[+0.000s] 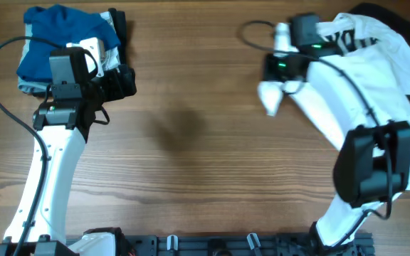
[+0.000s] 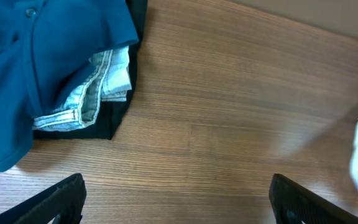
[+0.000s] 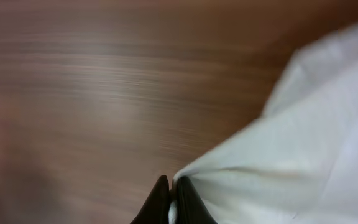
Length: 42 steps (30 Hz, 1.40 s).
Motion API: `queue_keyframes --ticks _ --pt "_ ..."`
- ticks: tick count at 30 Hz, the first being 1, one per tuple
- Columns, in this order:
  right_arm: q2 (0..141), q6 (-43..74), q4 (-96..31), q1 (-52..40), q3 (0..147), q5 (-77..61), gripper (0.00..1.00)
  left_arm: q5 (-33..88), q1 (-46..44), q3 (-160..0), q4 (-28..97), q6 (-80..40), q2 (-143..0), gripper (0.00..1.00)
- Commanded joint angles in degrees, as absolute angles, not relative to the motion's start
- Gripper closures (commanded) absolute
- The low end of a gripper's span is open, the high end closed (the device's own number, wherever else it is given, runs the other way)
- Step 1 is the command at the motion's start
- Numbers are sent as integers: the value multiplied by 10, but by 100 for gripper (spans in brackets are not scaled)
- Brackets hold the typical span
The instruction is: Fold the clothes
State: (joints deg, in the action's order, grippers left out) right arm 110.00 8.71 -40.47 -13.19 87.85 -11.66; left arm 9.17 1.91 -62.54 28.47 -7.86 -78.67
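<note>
The right claw (image 3: 169, 200) pinches an edge of the large white fabric T-shirt with black lettering (image 1: 393, 60), bunched at the brown wooden desk's (image 1: 191, 178) far right. The left claw (image 2: 178, 183) gapes wide near a heap of blue and grey garments (image 1: 59, 35).

Rumpled white T-shirt (image 1: 393, 53); bunched blue heap (image 1: 59, 32)

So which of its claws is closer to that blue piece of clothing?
Left. The left gripper hovers just beside the blue garment; the right gripper is far across the table, pinching the white T-shirt.
</note>
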Motion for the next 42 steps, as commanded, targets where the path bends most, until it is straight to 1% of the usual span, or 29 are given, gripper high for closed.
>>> queue_keyframes --ticks 1,8,12,13,14,15,16,18,20,22,23,25,27,31,35,38,39,40,42 --pt "1085 80 -390 -240 905 -155 96 81 43 -635 283 -80 -788 5" --pt "1085 90 -360 -400 938 -156 96 81 88 -635 283 -80 -788 5" --pt "1085 76 -364 -447 950 -173 96 81 101 -635 288 -80 -788 3" --pt "1085 75 -369 -453 952 -177 94 81 104 -635 291 -80 -788 3" --pt "1084 75 -375 -456 954 -180 82 81 106 -635 293 -80 -788 3" --pt "1082 75 -384 -458 958 -181 65 81 107 -635 296 -80 -788 2" --pt "1077 75 -395 -457 961 -181 52 81 108 -635 299 -79 -788 2" --pt "1063 76 -418 -447 969 -180 33 81 108 -635 307 -79 -788 1" --pt "1042 82 -440 -424 975 -179 18 81 108 -635 316 -77 -788 0" --pt "1008 107 -466 -384 976 -172 6 81 108 -635 330 -77 -788 0" --pt "993 111 -479 -364 976 -168 2 81 108 -635 338 -77 -788 0" --pt "956 122 -516 -309 976 -161 0 87 106 -635 358 -74 -788 0" --pt "930 121 -546 -258 976 -159 0 121 96 -632 376 -34 -789 1" --pt "894 108 -606 -154 976 -159 0 139 55 -619 410 -11 -809 0" --pt "893 90 -647 -102 974 -154 0 140 10 -606 457 -4 -857 3" --pt "893 92 -663 -84 971 -119 0 156 -27 -606 499 -4 -905 8" --pt "893 92 -668 -81 971 -108 0 156 -38 -606 509 -4 -916 11" --pt "893 95 -671 -78 971 -99 0 154 -52 -606 522 -4 -930 14" --pt "893 107 -682 -75 971 -84 0 135 -73 -606 537 -11 -955 16"
